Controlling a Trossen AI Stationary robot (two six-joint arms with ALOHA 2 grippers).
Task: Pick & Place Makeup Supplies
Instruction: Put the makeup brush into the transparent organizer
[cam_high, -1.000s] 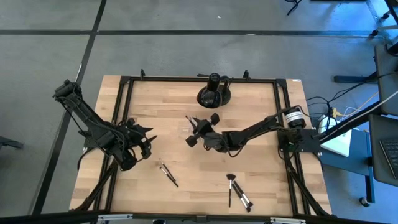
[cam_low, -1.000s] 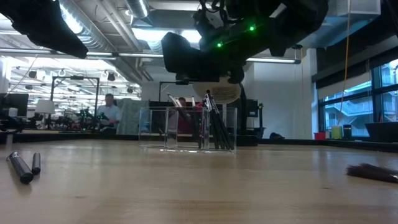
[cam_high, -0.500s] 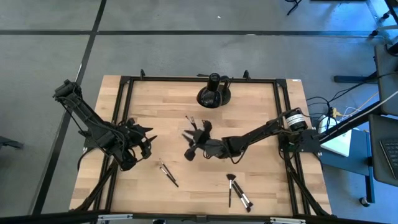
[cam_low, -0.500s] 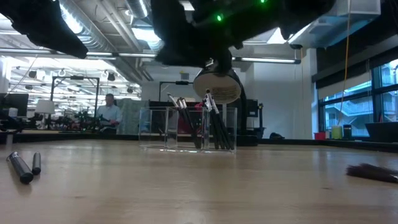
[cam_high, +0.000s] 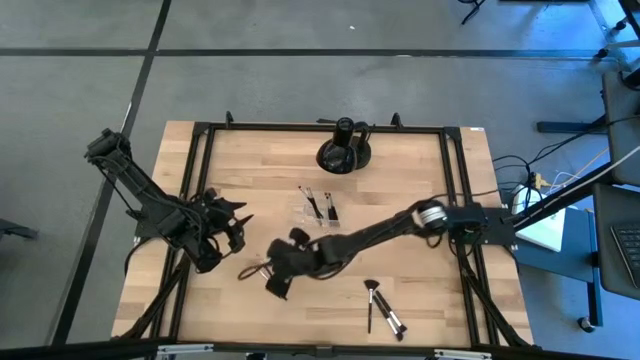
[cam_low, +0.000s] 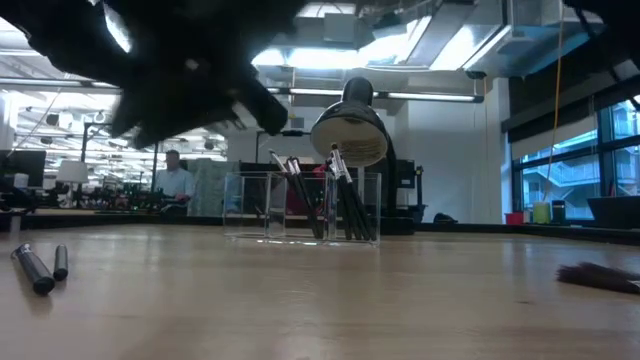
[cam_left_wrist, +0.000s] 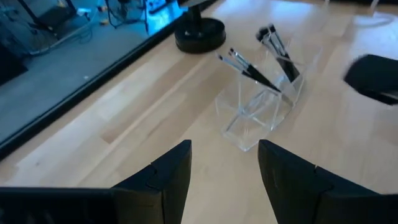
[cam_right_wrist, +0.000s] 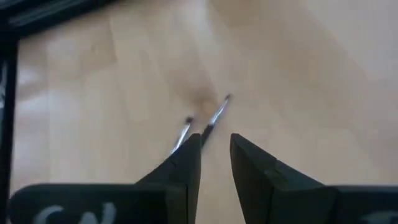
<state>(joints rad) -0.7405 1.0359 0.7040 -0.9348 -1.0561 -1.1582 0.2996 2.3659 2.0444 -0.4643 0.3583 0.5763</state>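
Brushes (cam_right_wrist: 208, 121), 2 side by side, point lengthwise away from the narrowly parted right hand (cam_right_wrist: 214, 155).

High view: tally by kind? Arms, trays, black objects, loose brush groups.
Arms: 2 (left pincer waiting table-left; right pincer over a brush pair)
Clear organiser tray: 1
Black rounded object: 1
Loose brush groups: 2 (brush pair; front-right cluster)
Total: 6
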